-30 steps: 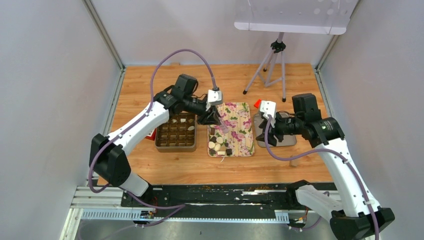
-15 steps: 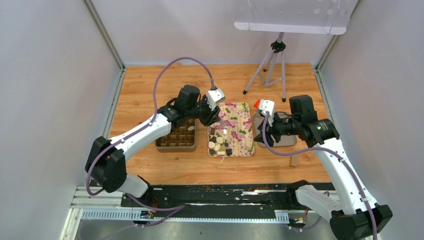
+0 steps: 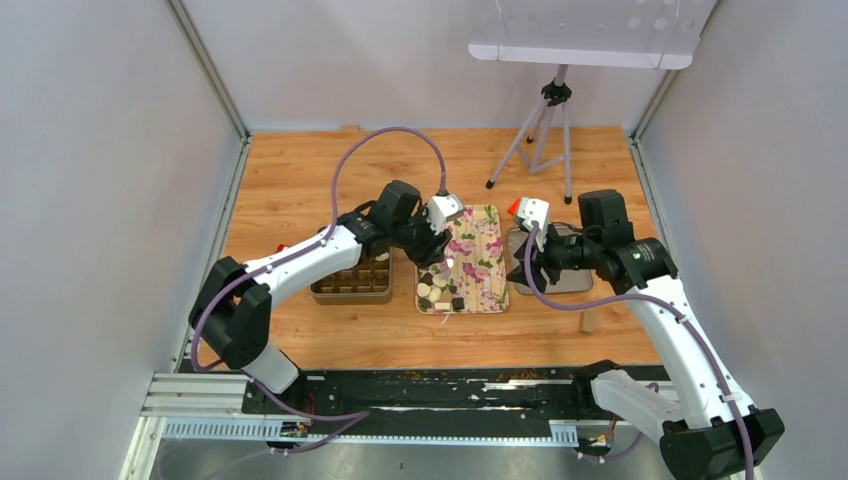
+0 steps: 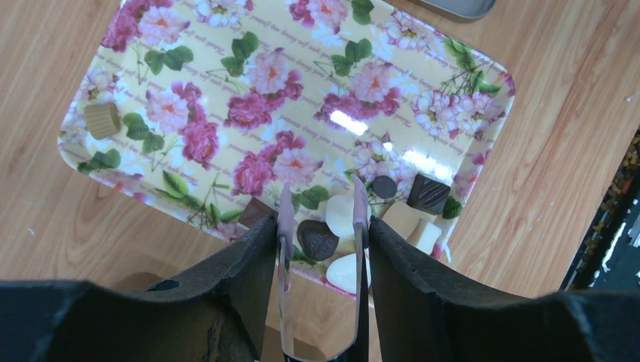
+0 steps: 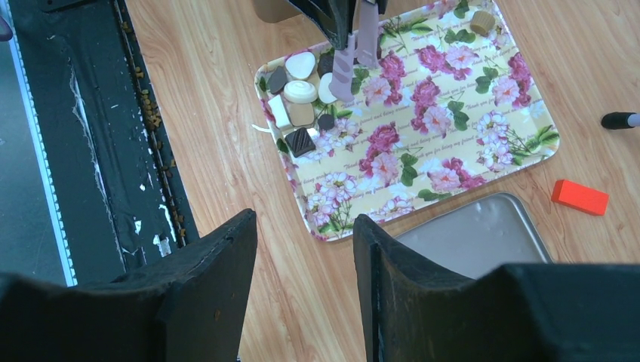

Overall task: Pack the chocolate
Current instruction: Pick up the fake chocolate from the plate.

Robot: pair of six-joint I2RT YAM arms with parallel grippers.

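While the left gripper [image 4: 323,211] hangs low over the near end of the floral tray [image 3: 487,222], its jaws stand part-way apart w/ nothing clamped: a dark round piece [image 4: 317,240] lies on the tray btwn the fingers, w/ a gap either side. Most of the chocolate [image 3: 441,288] sits bunched at that same near end of the tray, i.e. dark, cream & tan bits, round & square, touching or just beside each other. Over by the tray's right edge the right gripper [image 5: 304,234] hovers above the worktop [image 3: 290,180], jaws part-way open, holding nothing. A plain grey metal tray [image 5: 475,235] lies just beside the floral one on that side, & a small red block [image 5: 580,197] rests on the wood near its far corner. Left of the floral tray is a divided tin [image 3: 352,288], partly hidden under the left arm, so contents can't be told. A tripod [image 3: 545,130] stands at the back.
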